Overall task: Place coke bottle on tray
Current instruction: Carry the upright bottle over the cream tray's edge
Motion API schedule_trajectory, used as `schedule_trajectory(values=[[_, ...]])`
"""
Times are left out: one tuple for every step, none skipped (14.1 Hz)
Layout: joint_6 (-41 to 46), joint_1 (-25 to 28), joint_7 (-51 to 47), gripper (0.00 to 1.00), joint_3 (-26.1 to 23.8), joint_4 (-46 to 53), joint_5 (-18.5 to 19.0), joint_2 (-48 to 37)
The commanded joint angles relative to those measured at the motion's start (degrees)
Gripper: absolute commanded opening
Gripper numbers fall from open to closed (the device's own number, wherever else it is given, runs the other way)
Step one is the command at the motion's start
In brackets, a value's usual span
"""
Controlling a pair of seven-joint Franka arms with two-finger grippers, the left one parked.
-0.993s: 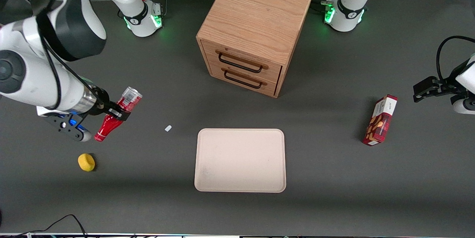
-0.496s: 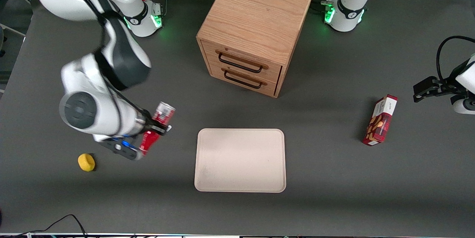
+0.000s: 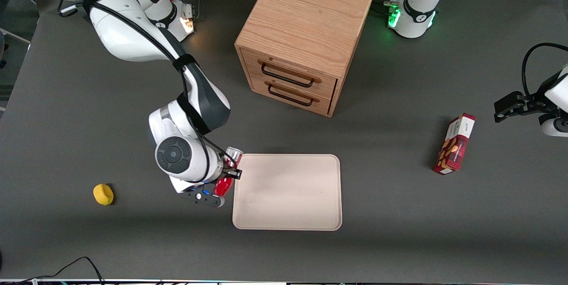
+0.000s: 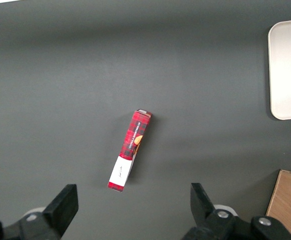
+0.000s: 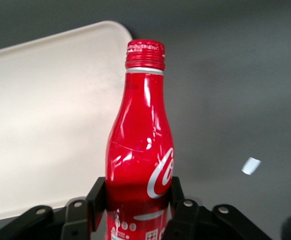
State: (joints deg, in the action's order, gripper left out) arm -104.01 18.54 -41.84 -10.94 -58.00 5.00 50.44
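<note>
Just beside the large flat beige tray (image 3: 287, 191) with rounded corners and a low rim, at its edge toward the working arm's end of the table, the right arm's black two-finger gripper (image 3: 228, 172) hangs above the dark grey table (image 3: 399, 240), clenched on the small slim red coke bottle (image 3: 227, 174). The bottle is glossy red metal with white lettering, a narrow neck and a ribbed red cap. In the front view its silvery base sits farther from the camera than its neck, so the long axis runs tilted, cap end nearer the camera and lower. The right wrist view shows what the front view hides under the wrist: the fingers (image 5: 96, 196) pressing either side of the bottle's (image 5: 140, 145) lower body, the cap over the boundary between the tray's (image 5: 40, 120) corner and bare table, and a small white scrap (image 5: 250, 165) on the table. Only the front view shows the tray whole.
</note>
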Motion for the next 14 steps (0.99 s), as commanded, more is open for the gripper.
schedule_trajectory(values=[[-2.5, 1.7, 2.1, 0.00, 0.5, 1.8, 2.4, 2.5], [-4.1, 1.7, 4.6, 0.00, 0.5, 1.0, 2.2, 2.8], [-4.5, 1.8, 7.1, 0.00, 0.5, -0.8, 2.4, 2.9], [-5.9, 1.8, 8.0, 0.00, 0.5, -1.5, 2.4, 3.2], [-8.3, 1.8, 8.1, 0.00, 0.5, -1.8, 2.3, 3.5], [-10.1, 1.8, 8.1, 0.00, 0.5, -2.8, 2.4, 4.1], [-12.4, 1.8, 8.0, 0.00, 0.5, -3.5, 2.5, 4.6], [-14.6, 2.1, 7.9, 0.00, 0.5, -4.0, 2.6, 5.0], [-17.1, 2.1, 8.0, 0.00, 0.5, -4.8, 2.6, 5.3], [-18.7, 2.1, 8.0, 0.00, 0.5, -5.8, 2.6, 5.3], [-19.1, 2.1, 8.0, 0.00, 0.6, -6.2, 2.8, 5.3], [-19.8, 2.1, 8.1, 0.00, 0.6, -6.3, 3.2, 5.3], [-19.9, 2.1, 8.4, 0.00, 0.6, -6.7, 3.8, 5.3], [-19.9, 2.0, 9.5, 0.00, 0.6, -7.3, 4.0, 5.3]])
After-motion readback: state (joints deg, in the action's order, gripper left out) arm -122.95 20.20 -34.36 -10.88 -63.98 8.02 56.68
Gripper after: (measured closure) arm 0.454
